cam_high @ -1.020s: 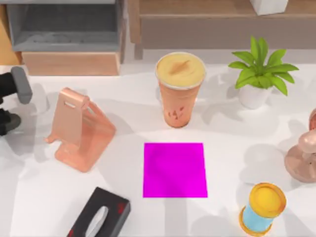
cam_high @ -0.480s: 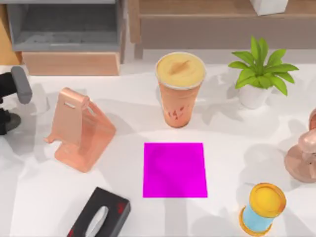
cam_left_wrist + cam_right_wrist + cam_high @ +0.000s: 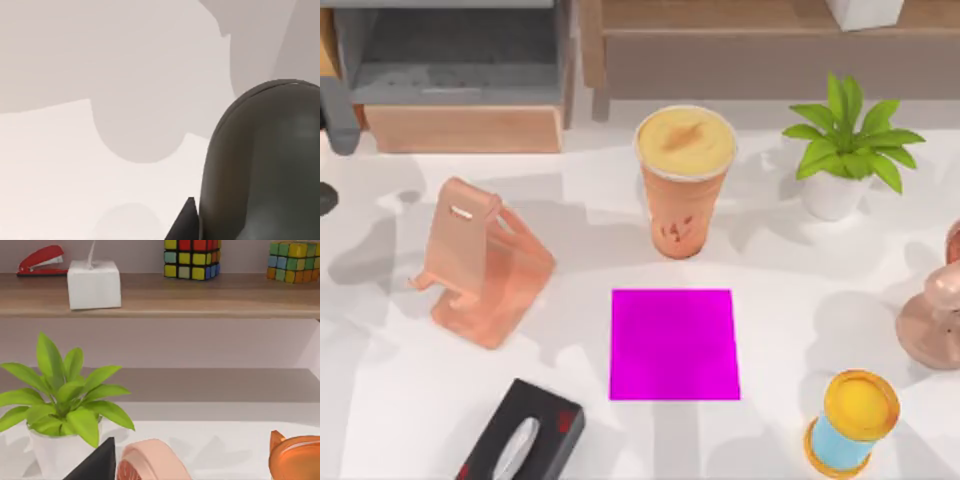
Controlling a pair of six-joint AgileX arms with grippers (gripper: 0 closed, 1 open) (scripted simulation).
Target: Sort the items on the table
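The left gripper [image 3: 332,125], at the tabletop's [image 3: 800,290] far left edge, holds the dark grey mouse [image 3: 262,165]; the orange cup [image 3: 685,180] stands behind the magenta mat [image 3: 674,344].

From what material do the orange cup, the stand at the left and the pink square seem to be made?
The orange cup looks like translucent plastic: the colour shows through its smooth wall, with foam on top. The stand seems to be metal with a rose-gold satin finish, given its soft highlights and bent-sheet shape, though it could be plastic. The magenta square mat is flat and matte, without shine; perhaps rubber or fabric.
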